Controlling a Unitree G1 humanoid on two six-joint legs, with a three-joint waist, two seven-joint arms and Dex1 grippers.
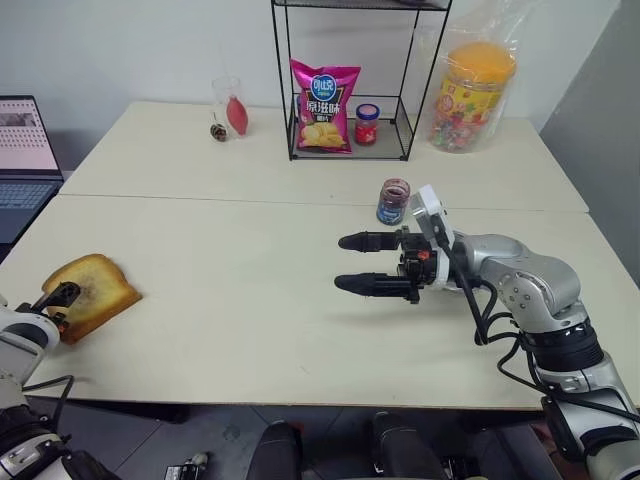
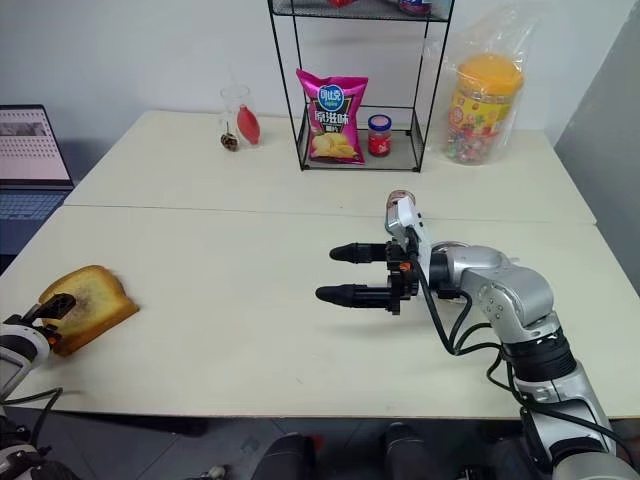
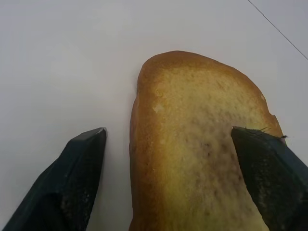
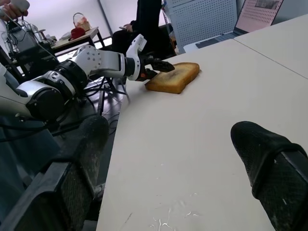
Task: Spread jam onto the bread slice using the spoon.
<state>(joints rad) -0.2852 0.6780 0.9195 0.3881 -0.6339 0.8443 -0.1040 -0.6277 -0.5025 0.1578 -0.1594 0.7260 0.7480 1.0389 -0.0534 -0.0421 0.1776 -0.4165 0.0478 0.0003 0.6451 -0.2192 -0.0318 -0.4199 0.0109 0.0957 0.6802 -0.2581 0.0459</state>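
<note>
The bread slice lies flat near the table's left front edge, golden brown with a faintly darker middle. My left gripper is open at its near end. One finger stands on the table beside the crust with a gap to it, the other reaches over the slice's top. My right gripper hovers over the middle of the table, pointing left, open with nothing between its fingers. The spoon is out of view. I can make out jam in a small glass jar.
A small glass jar with a blue label stands just behind the right gripper. At the back are a wire rack with a chips bag and a blue-capped jar, a large orange-lidded tub and a glass. A laptop sits far left.
</note>
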